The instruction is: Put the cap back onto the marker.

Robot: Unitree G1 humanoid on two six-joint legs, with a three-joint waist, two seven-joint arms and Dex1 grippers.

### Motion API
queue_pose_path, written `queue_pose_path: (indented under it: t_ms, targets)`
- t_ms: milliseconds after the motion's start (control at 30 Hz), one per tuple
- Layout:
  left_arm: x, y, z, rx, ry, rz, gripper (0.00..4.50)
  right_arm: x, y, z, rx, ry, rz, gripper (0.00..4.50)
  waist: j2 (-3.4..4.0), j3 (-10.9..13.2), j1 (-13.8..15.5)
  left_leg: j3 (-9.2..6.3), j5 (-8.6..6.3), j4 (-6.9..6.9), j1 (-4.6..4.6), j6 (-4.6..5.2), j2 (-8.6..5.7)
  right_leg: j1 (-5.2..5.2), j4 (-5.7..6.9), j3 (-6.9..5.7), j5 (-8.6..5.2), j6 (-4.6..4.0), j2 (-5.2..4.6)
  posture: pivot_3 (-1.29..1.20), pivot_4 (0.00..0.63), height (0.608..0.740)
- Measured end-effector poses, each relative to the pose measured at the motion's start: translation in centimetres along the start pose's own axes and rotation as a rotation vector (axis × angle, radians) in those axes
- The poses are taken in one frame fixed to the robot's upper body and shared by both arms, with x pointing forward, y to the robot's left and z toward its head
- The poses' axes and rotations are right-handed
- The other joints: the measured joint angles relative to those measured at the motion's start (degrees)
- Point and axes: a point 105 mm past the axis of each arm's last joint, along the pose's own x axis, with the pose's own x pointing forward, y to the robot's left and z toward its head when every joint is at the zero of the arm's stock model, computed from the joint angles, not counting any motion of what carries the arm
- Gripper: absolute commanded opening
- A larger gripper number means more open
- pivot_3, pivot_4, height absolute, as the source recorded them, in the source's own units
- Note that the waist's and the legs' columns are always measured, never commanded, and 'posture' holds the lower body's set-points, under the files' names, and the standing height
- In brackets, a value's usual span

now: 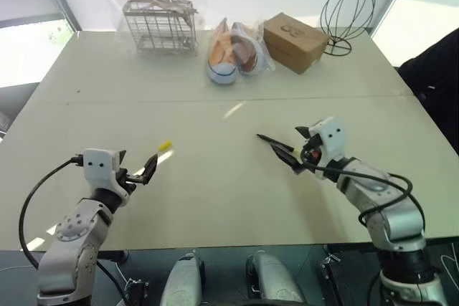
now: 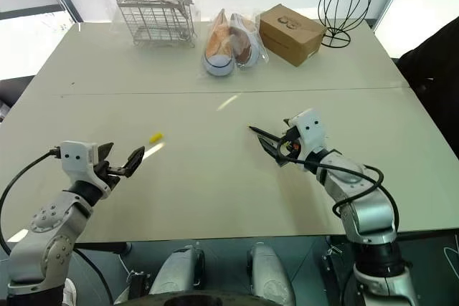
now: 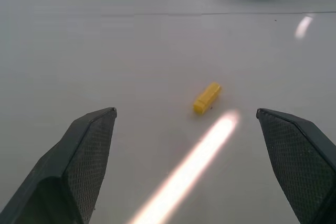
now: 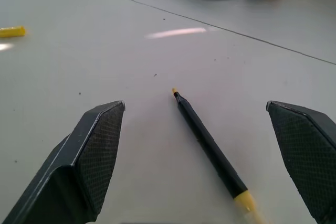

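**Left eye view: both sets of fingers wide, cap and marker apart on the worktop**

The left gripper has its 2 fingers spread wide and empty, the yellow cap lying on the worktop just beyond them. The right gripper is spread wide too, holding nothing; the marker lies flat between its fingers, tip pointing away. Cap and marker are well apart. Along the far edge stand a wire basket, bagged shoes, a cardboard box and a wire frame.
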Motion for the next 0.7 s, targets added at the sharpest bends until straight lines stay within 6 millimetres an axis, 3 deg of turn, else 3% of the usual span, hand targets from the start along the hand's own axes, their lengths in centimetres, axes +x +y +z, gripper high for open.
queue_pose_path:
  t_ms: [467, 600, 700]
  targets:
    - [-0.1, 0.3, 0.6, 0.023, -0.006, -0.025, 4.45, 2.4, -2.1, -4.0, -0.014, 0.178, 0.085, 4.5, 0.0, 0.0, 0.0, 0.02, 0.0, 0.0, 0.0, 0.0, 0.0, -0.01, 0.0, 0.0, 0.06, 0.11, 0.0, 0.0, 0.15, 0.74]
    - [0.1, 0.3, 1.0, 0.027, -0.019, -0.027, 4.45, 3.2, -2.6, -4.1, -0.072, 0.181, 0.096, 4.5, 0.0, 0.0, -0.1, 0.04, 0.0, 0.02, 0.06, 0.0, 0.01, 0.04, 0.0, 0.01, 0.08, 0.12, 0.0, 0.0, 0.15, 0.74]
    - [0.1, 0.2, 1.0, 0.028, -0.02, -0.028, 4.5, 3.4, -2.5, -4.0, -0.091, 0.183, 0.127, 3.59, 0.0, 0.0, -0.2, 0.02, 0.0, 0.03, 0.08, 0.0, 0.01, 0.08, 0.01, 0.0, 0.08, 0.13, 0.0, 0.0, 0.15, 0.74]
